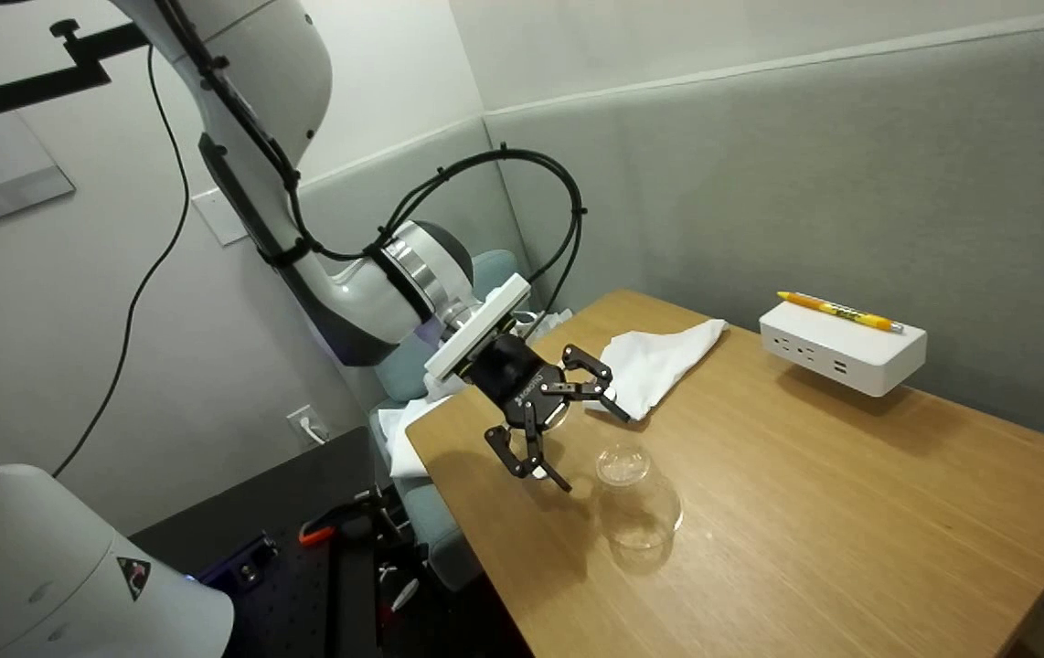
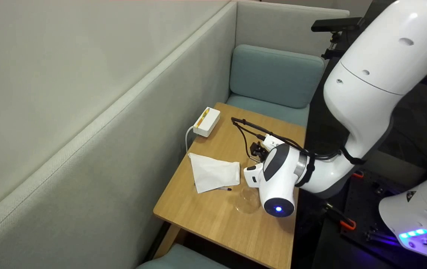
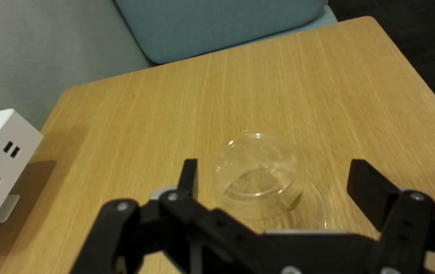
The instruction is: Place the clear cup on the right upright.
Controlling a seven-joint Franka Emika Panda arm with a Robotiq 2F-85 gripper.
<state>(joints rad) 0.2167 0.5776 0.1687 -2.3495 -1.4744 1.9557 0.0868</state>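
Holds jaws spread near clear cup (image 1: 639,504), inverted on desk (image 1: 851,484), with white box (image 1: 842,353) well apart from that cup.

Ranges in colour from the clear, colourless round cup (image 3: 255,167), through the black two-fingered gripper (image 1: 597,452) (pale-lettered), honey-brown, streak-grained wooden table (image 1: 851,484) and white oblong outlet box (image 1: 837,345), to the slim yellow-orange, dark-printed pen (image 1: 840,312).
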